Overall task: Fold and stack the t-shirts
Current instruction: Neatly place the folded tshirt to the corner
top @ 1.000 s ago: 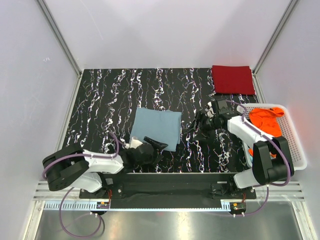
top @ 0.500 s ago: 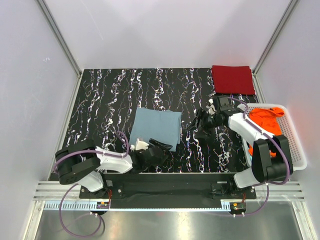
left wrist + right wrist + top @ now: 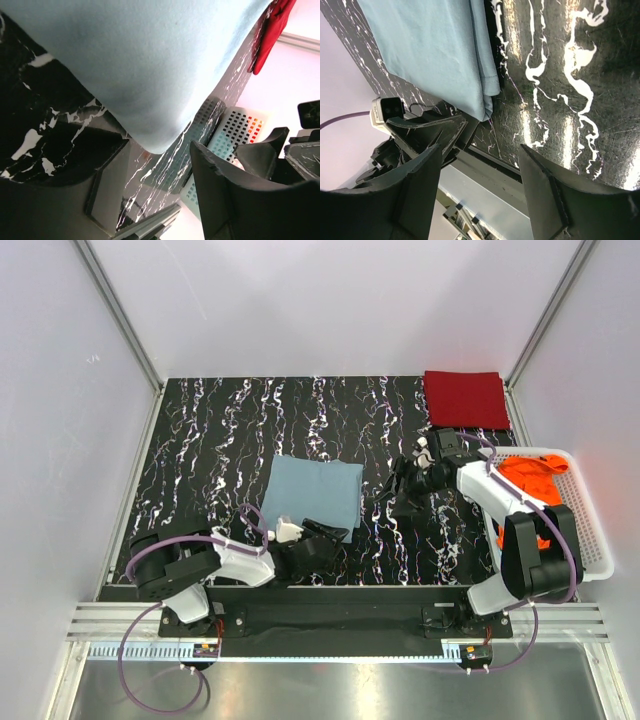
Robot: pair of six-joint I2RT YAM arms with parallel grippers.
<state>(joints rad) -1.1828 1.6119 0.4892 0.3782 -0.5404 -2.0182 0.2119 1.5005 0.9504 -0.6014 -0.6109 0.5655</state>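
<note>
Left hand (image 3: 318, 533): low over the counter (image 3: 200, 440) at its near edge. The fingers are apart with nothing between them, so it's released, and it points away from its own base.
Grey-blue t-shirt (image 3: 312, 492): folded flat, straight ahead of the left hand. Its near right corner sits just off the fingertips. In the wrist view that rounded corner lines up with the gap between the fingers but is not yet inside it.
Shape of it: near enough square, so there's no long axis to steer by. The layered fold edges face the right hand.
Right hand (image 3: 405, 490): right of the shirt with a strip of bare counter between them. Fingers spread and empty, aimed back at the shirt's right edge.
Dark red t-shirt (image 3: 465, 398): folded, beyond the right hand and a little to its right, well apart from the grey-blue one.
White slatted basket (image 3: 590, 530): right of the right hand, with the orange t-shirt (image 3: 530, 480) crumpled inside, unfolded.
Nearer hand: the left, clearly. It's right at the corner, while the right has a gap to cover.
What the move turns on: I'd judge the grey-blue is bound for the red one. That lies far and right of both hands, so a pinch at the near corner must carry it across to the right arm's side.
</note>
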